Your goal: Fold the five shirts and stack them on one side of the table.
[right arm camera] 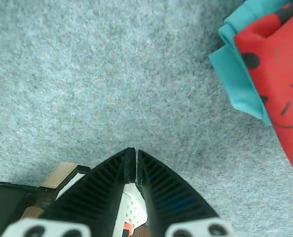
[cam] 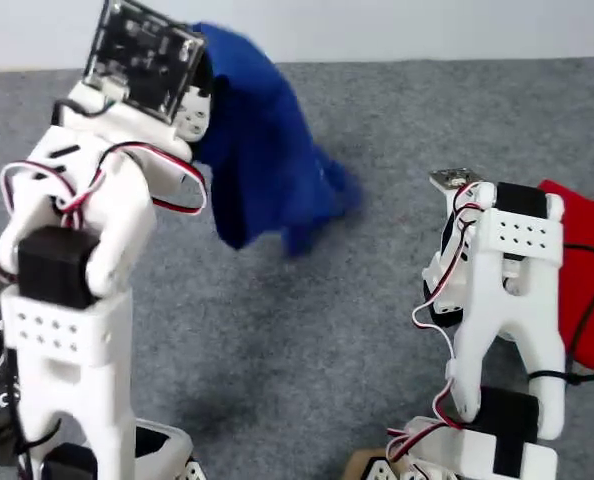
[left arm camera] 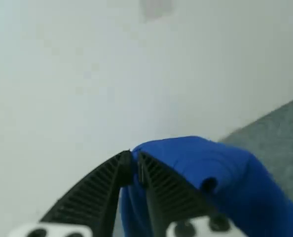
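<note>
Near my right gripper (right arm camera: pixel 136 158) (pressed together, empty) a red shirt (right arm camera: pixel 274 74) lies on a teal shirt (right arm camera: pixel 235 74); my left gripper (left arm camera: pixel 134 165) pinches the blue shirt (cam: pixel 267 150) aloft, unfolded.

Shirt (cam: pixel 267 150) in left fingers (left arm camera: pixel 162 190) — above table (cam: pixel 377 300), far left, 2 stacked shirts (cam: pixel 592 230) at right edge

The surface (cam: pixel 307 340) is covered in soft grey cloth, fuzzy like carpet, and it runs all the way to the back. Behind it stands a plain white wall (cam: pixel 397 28). At the near edge sits a small wooden piece (right arm camera: pixel 62 174) - light brown.
</note>
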Motion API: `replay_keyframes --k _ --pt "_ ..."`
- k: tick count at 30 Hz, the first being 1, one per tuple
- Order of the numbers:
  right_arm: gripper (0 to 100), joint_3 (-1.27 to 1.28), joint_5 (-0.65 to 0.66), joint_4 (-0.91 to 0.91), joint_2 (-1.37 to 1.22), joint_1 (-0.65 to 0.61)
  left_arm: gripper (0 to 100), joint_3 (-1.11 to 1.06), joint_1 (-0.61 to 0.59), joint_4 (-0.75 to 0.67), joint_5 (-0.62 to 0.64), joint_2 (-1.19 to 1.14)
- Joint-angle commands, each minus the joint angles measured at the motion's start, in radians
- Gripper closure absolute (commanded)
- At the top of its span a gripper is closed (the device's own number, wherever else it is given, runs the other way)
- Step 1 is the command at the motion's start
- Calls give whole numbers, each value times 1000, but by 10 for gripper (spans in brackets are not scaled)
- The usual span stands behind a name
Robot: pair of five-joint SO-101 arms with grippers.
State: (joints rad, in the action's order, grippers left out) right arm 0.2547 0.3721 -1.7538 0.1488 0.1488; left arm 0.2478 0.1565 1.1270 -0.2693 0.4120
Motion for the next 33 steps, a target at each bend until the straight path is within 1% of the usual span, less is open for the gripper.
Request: replay_keyframes --k 1,4,7,10,13,16,19,20,23,25,26,33 --pt "989 -8 -5 -42 39 -12 996 -82 -110 95 9 -26" --pt "989 -12 -3 -41 35 -28 995 -251 -267 106 6 -74" --pt "989 -12 -3 -41 35 -85 994 -403 -443 5 -8 -129" --pt "989 -12 -3 -39 33 -174 993 -513 -575 -104 -141 -181" --pt "989 -12 -3 -15 33 -282 945 -559 -658 -141 -256 -224" --pt "987 -12 -3 39 31 -367 863 -561 -707 -135 -315 -250" --pt "971 -14 -3 102 30 -446 818 -561 -732 -140 -333 -256" --pt "945 -14 -3 124 27 -466 813 -556 -732 -140 -333 -256" --pt "817 -52 -6 157 -39 -493 808 -532 -733 -135 -333 -255" --pt "757 -126 -8 157 -120 -496 808 -506 -746 -127 -333 -255" --pt "749 -175 -9 156 -166 -496 808 -486 -753 -110 -333 -255" --pt "748 -574 -9 157 -516 -493 812 -372 -755 63 -328 -255"
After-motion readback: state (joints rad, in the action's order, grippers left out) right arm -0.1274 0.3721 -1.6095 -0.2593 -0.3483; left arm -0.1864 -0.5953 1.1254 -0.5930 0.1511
